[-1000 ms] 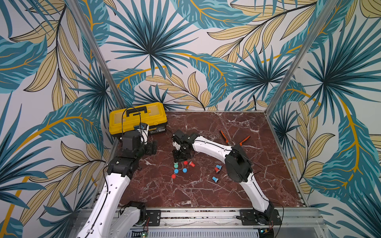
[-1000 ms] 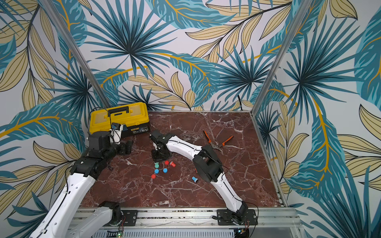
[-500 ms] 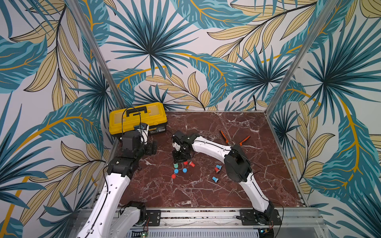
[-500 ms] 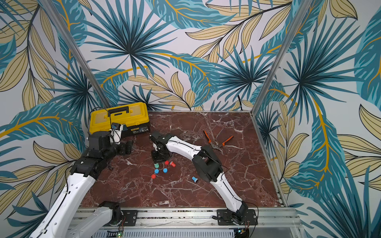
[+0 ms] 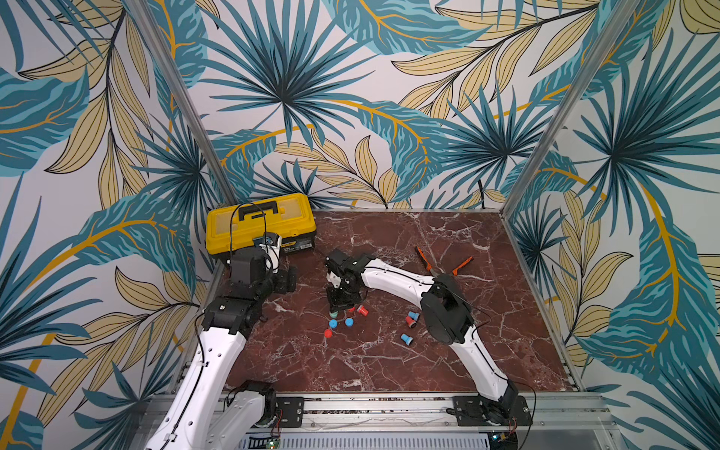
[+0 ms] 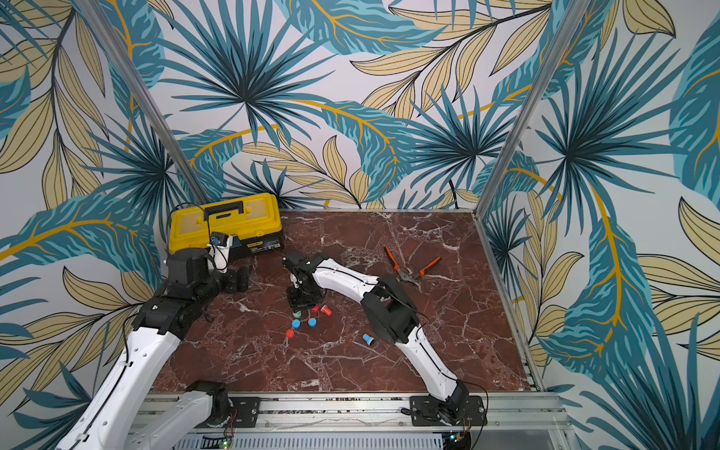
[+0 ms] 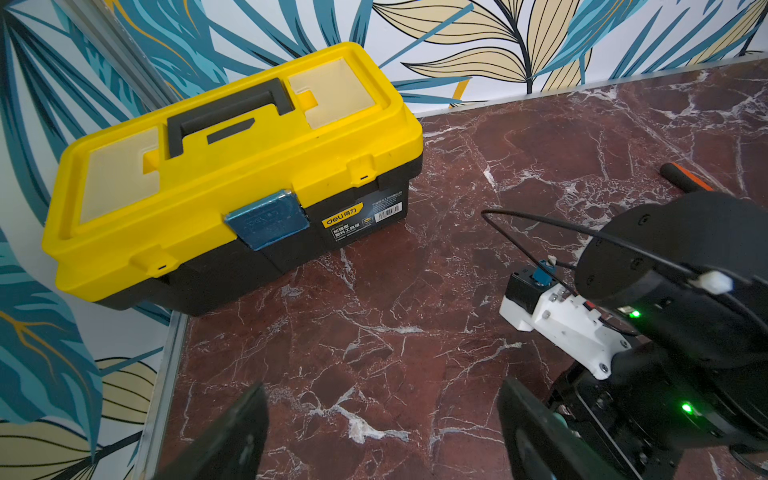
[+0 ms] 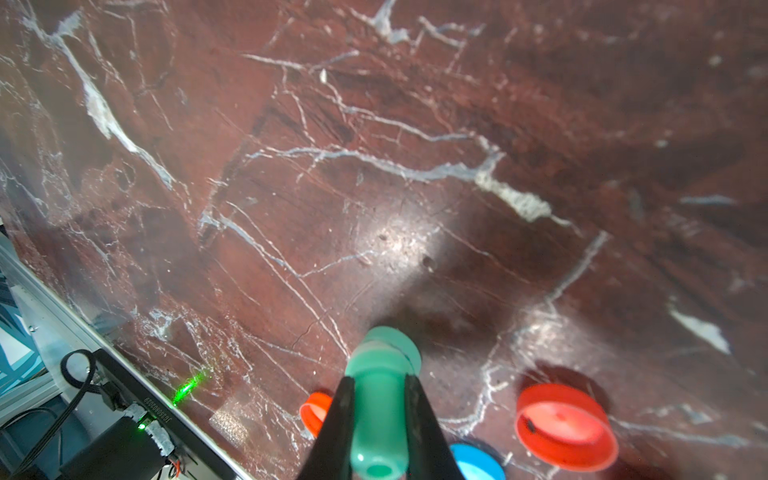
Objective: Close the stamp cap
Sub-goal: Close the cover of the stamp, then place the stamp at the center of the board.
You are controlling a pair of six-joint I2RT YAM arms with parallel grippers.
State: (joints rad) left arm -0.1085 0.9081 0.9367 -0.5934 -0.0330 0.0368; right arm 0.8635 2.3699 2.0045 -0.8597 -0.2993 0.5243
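Jaws of the right gripper [image 8: 379,384] are clamping a teal-green cylindrical plastic stamp [image 8: 376,361] by its narrow shaft. The stamp's flared end is sticking out past the black fingertips [image 8: 347,399] and pointing down at the dark red, white-veined marble tabletop [image 8: 374,166]. The wrist view is not showing clearly whether that end is touching the marble. In both top views this gripper is hanging nose-down near the middle of the table, with the teal stamp [image 5: 334,313] peeking out beneath it.

Loose round plastic caps are lying just beside the stamp: a wide red cap [image 8: 565,428], a blue cap [image 8: 476,461] and a smaller red ring-shaped cap [image 8: 316,411] partly hidden behind one finger. A small blue-and-red plastic piece [image 5: 412,318] and a small blue plastic piece [image 5: 406,339] are lying nearer the right arm's elbow.

The left gripper [image 7: 382,436] is hovering over bare marble with its jaws standing wide apart and gripping nothing. It is facing a closed yellow plastic toolbox with a black handle [image 7: 232,166], which is sitting in the far left corner. Orange-handled pliers [image 5: 442,265] are lying toward the far right, well apart from the caps.
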